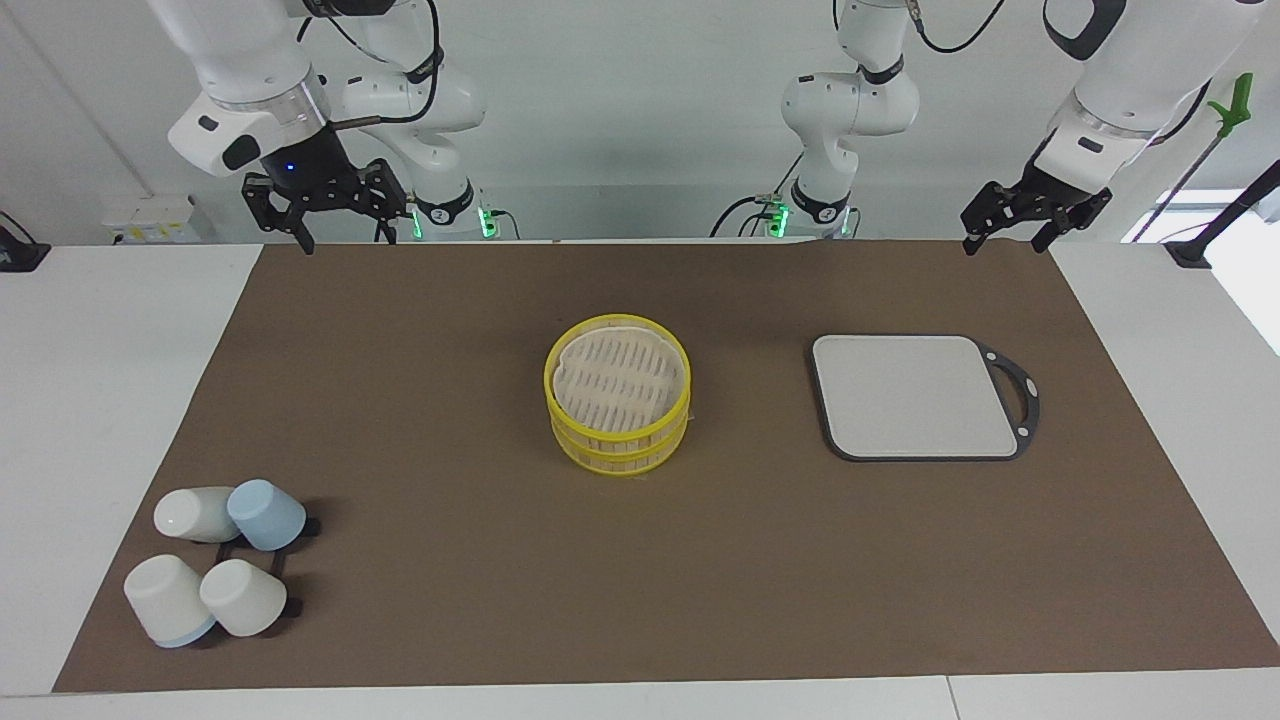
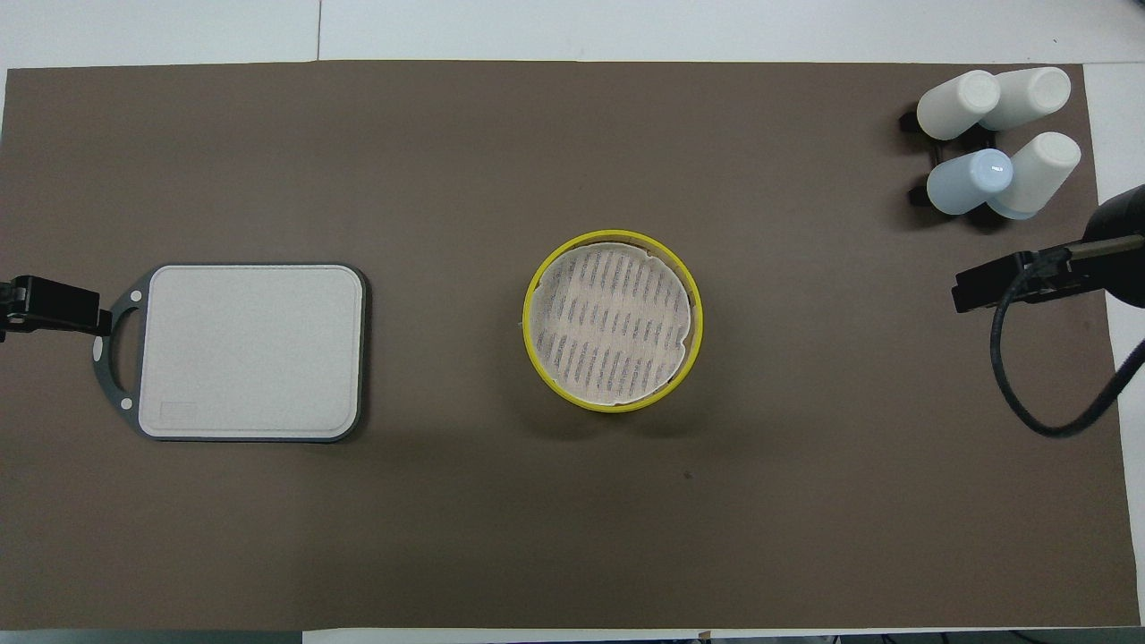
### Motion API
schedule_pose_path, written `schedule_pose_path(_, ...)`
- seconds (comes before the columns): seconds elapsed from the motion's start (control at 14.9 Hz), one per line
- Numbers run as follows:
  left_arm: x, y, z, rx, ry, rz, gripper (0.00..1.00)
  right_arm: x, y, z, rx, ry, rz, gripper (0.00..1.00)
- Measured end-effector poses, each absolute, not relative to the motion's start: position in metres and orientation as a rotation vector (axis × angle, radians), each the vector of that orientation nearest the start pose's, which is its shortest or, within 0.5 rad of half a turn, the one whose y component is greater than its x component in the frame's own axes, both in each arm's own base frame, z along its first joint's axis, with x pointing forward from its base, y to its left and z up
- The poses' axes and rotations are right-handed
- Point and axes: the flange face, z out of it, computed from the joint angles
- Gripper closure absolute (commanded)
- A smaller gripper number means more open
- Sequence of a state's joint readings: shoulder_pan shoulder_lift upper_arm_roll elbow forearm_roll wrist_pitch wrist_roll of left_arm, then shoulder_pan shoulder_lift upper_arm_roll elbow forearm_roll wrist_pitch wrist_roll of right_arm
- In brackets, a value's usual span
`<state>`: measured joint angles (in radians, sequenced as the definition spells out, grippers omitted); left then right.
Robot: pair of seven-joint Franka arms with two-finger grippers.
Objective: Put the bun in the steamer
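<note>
Round bamboo steamer w/ yellow rims (image 1: 618,405) sat mid-mat on counter (image 1: 100,400), lid off; bun not visible. Right gripper (image 1: 342,228) and left gripper (image 1: 1007,234) hung over the mat's robot-side edge, fingers spread, holding nothing. Grey square board (image 1: 915,396) lay beside steamer, toward left arm's end.

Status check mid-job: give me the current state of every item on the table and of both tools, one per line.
steamer: upright, mid-mat, lid off, paper liner inside, no bun visible
bun: not visible in either view
cutting board: flat, bare, toward the left arm's end
cups: four, tipped on a black rack, toward the right arm's end
left tool: open, empty, raised over the mat's edge
right tool: open, empty, raised over the mat's edge
</note>
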<state>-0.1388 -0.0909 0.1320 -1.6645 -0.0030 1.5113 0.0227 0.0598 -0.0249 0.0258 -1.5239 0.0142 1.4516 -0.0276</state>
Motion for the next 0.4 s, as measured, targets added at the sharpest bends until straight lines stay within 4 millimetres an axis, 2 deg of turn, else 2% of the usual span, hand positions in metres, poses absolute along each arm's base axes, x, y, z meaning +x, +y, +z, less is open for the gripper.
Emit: schedule_pose_path(0.4,0.519,-0.001,0.624,-3.155,0.049,0.099,0.00,0.533,0.035,0.650,-3.124,-0.144,0.074,0.00)
